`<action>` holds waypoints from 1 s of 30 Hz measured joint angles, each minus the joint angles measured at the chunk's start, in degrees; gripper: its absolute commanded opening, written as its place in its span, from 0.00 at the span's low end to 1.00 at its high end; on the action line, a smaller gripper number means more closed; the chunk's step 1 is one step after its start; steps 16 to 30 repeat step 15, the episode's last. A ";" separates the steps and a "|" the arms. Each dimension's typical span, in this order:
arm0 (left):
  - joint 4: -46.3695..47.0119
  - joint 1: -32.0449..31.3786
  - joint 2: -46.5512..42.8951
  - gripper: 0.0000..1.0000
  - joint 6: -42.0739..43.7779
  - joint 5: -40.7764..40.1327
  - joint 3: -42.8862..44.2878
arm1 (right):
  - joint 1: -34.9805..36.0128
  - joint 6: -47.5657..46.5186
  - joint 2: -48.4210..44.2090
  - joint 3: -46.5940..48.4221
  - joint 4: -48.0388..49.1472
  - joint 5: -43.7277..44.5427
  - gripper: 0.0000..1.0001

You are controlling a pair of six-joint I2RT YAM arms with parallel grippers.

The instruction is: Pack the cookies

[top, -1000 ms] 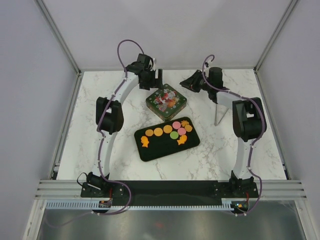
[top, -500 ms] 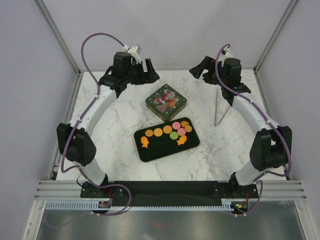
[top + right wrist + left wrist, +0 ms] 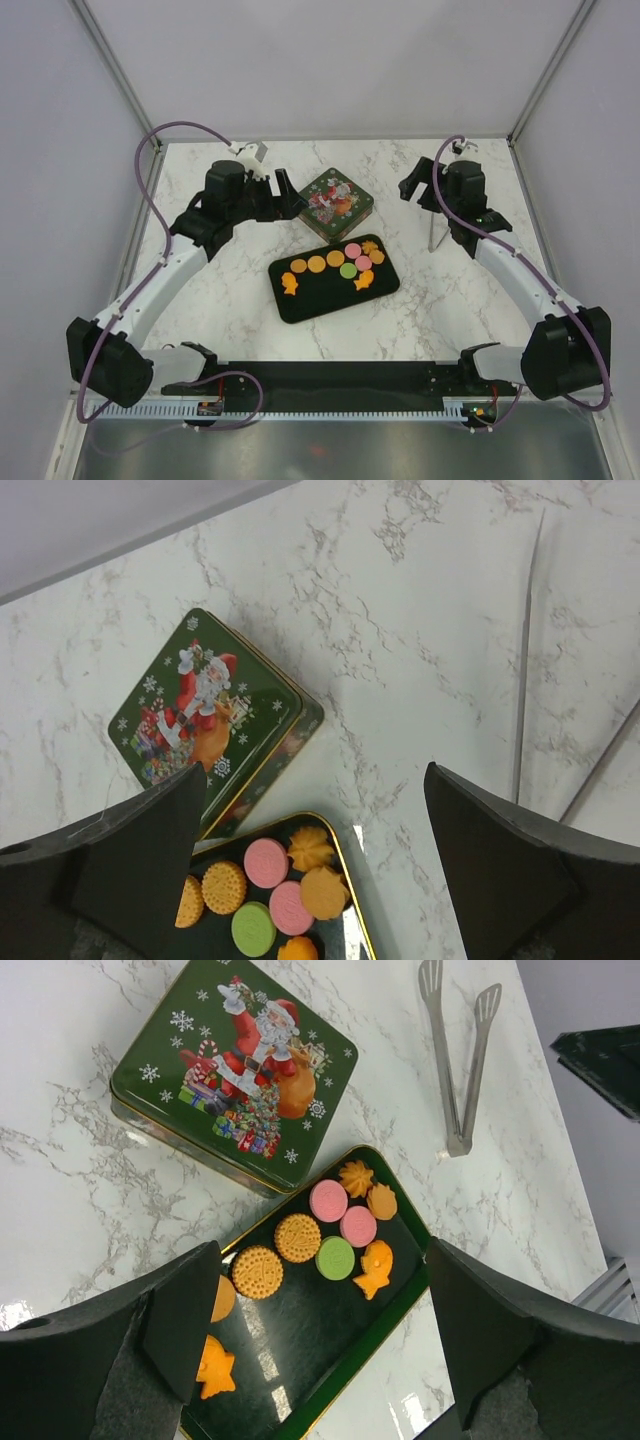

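Observation:
The cookies (image 3: 335, 263) lie on a black tray (image 3: 330, 300) mid-table: round orange, pink and green ones and fish-shaped orange ones. The left wrist view has the cookies (image 3: 335, 1257) on the tray (image 3: 300, 1350), and the right wrist view has them (image 3: 268, 863) at its bottom edge. A closed green Christmas tin (image 3: 333, 203) sits just behind the tray. My left gripper (image 3: 290, 195) hovers open left of the tin, nothing between its fingers (image 3: 190, 1320). My right gripper (image 3: 415, 185) hangs open to the tin's right, also empty.
Metal tongs (image 3: 437, 225) lie on the marble right of the tray, below the right gripper. They also show as tongs (image 3: 455, 1060) in the left wrist view and as thin tongs (image 3: 522, 680) in the right wrist view. The tin (image 3: 235, 1070) (image 3: 205, 715) shows Santa.
Both arms have unfolded, their elbows swinging out and down toward the near edge. The left gripper came forward to the tin's left side. The right gripper shifted right and its jaws opened.

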 measured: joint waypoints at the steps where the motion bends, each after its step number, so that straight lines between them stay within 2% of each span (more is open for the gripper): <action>1: -0.11 0.00 -1.27 0.91 0.00 0.02 -0.42 | 0.33 -0.35 -0.52 -0.59 -0.50 0.83 0.98; 8: -1.18 0.00 -5.81 0.91 0.24 0.28 -1.49 | 0.55 -1.33 -1.92 -2.03 -1.55 4.00 0.98; 30: -3.10 0.00 -6.99 0.91 1.20 0.81 -1.57 | 0.55 -1.99 -2.21 -2.03 -1.53 5.03 0.98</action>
